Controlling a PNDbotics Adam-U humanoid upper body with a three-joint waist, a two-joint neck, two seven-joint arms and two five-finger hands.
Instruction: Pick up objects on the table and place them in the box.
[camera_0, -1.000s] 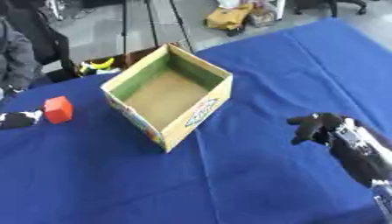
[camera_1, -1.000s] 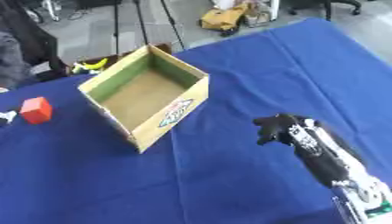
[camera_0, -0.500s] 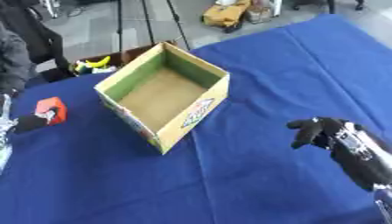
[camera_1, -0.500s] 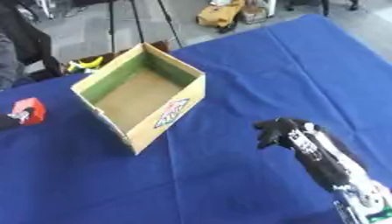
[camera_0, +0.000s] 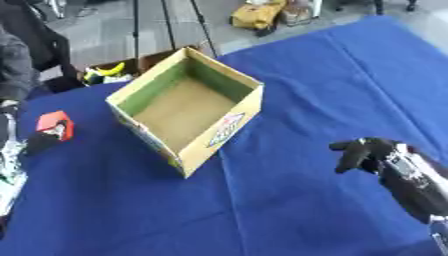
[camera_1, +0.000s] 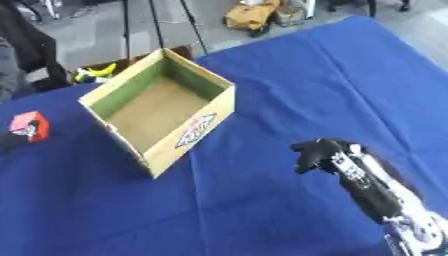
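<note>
- Box: open cardboard carton, tan floor inside, green on the inner walls, a printed label on the outer wall that faces me. It sits askew on the blue tablecloth, one corner pointing my way. I see nothing inside it.
- Red block: small red cuboid, on the cloth to the left of the box and apart from it.
- My left hand: dark fingers and a silver-and-white wrist and forearm show at the left edge of the left eye view. The fingertips reach the lower edge of the red block, and I read them as touching it. I cannot tell whether they are spread or closed round it; the block stands between them and the box.
- My right hand: above the cloth to the lower right of the box, well apart from it. Fingers curled inward with nothing between them. The black forearm with silver joints runs off toward the lower right corner.
- Cloth under the right hand shows only blue fabric.
- Beyond the far table edge: grey floor, black tripod legs, a yellow object on the floor near the top, and a yellow and green item just past the left rear corner of the box.
- Dark garment at the upper left corner, off the table.
</note>
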